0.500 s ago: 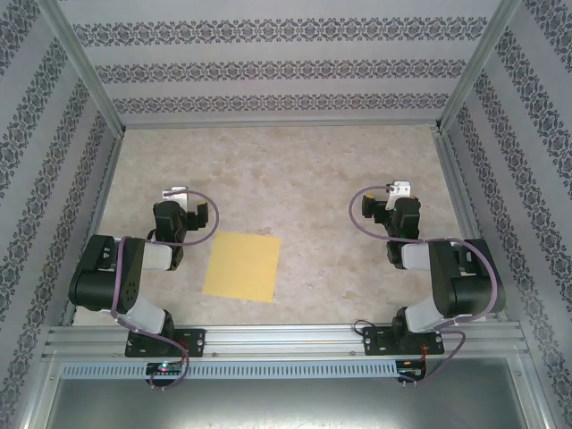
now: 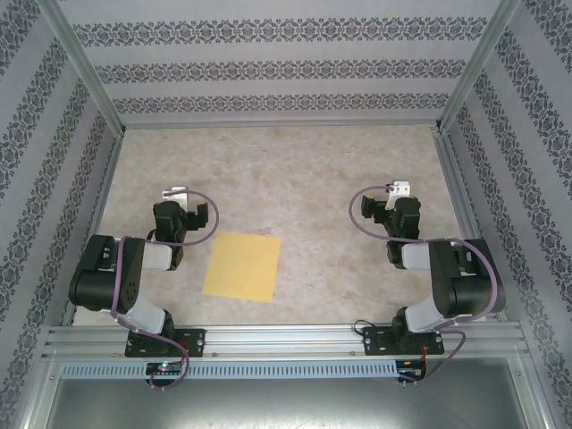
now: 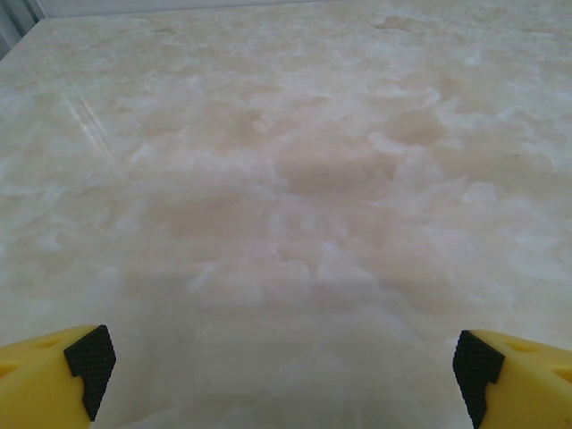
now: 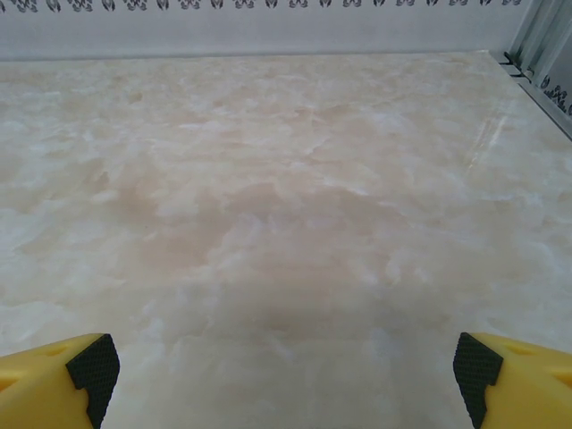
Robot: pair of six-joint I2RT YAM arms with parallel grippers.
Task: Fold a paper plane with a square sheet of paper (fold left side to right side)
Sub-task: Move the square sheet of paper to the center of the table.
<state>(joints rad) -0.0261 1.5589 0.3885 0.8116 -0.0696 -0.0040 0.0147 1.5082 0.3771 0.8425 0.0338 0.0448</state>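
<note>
Top view first: the square sheet of paper (image 2: 243,266) is laid flat on the table (image 2: 313,188), slightly askew, near the front rail (image 2: 286,334) and just beside the left arm (image 2: 105,279). The right arm (image 2: 465,281) is parked well apart from it. No crease can be made out, so the job is judged to be at the very start, with the left-to-right fold still to be made.

Left wrist view: the left gripper (image 3: 284,375) is open wide, nothing held, with bare tabletop between the fingers.

Right wrist view: same deal, the right gripper (image 4: 285,380) is spread open and empty.

As for the next move, the left edge should probably be pinched low and carried over to the right one, with the sheet kept from sliding. Thin paper could easily be missed or skewed, so edges need lining up before any creasing.
</note>
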